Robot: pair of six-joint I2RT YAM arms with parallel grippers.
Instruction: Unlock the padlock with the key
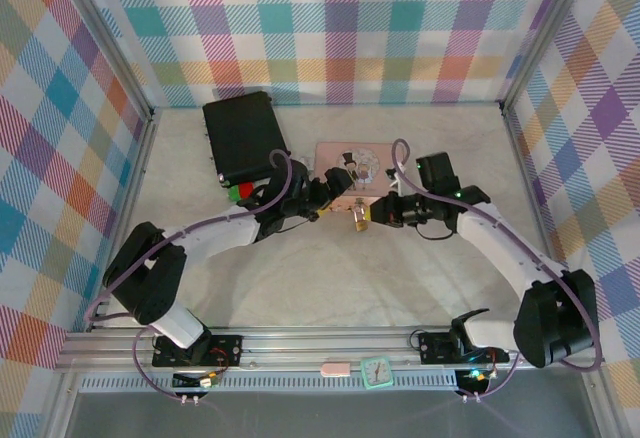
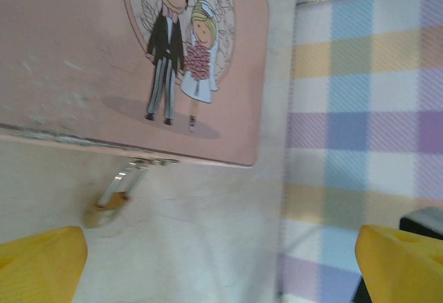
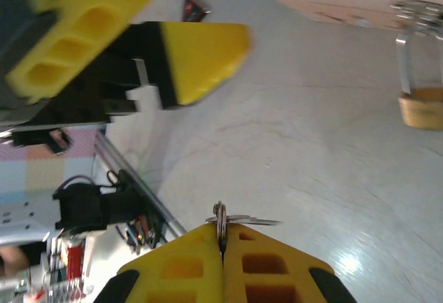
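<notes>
Padlock (image 1: pixel 358 221): small brass body with a thin silvery shackle. The shackle is hooked through the clasp on the front edge of the pink tin (image 1: pixel 348 166), and the body lies out from that edge on the worktop (image 1: pixel 300 288). In the left wrist view the padlock (image 2: pixel 111 199) sits below the tin's (image 2: pixel 69 54) edge and is slightly blurred. In the right wrist view it (image 3: pixel 421 102) is at the far right with the shackle closed into the body.

Key (image 3: pixel 239 218): a slim grey metal piece on a small ring. It is pinched at the ring end and its thin blade points sideways. It is clear of the worktop and well apart from the padlock.

Right gripper (image 3: pixel 223 234): jaws fully closed, yellow fingers pressed together on the key. From above, this gripper (image 1: pixel 378 213) is just beside the padlock on its right.

Left gripper (image 2: pixel 221 268): jaws spread wide, holding nothing, with one yellow fingertip (image 2: pixel 41 265) at each lower corner of its own view. From above it (image 1: pixel 322 203) is at the tin's near left corner, close to the padlock but not touching it. Its fingers (image 3: pixel 201 54) show at the upper left of the right wrist view.

Other items: a black case (image 1: pixel 243 136) lies left of the tin, with a red and green piece (image 1: pixel 240 193) at its near edge.
</notes>
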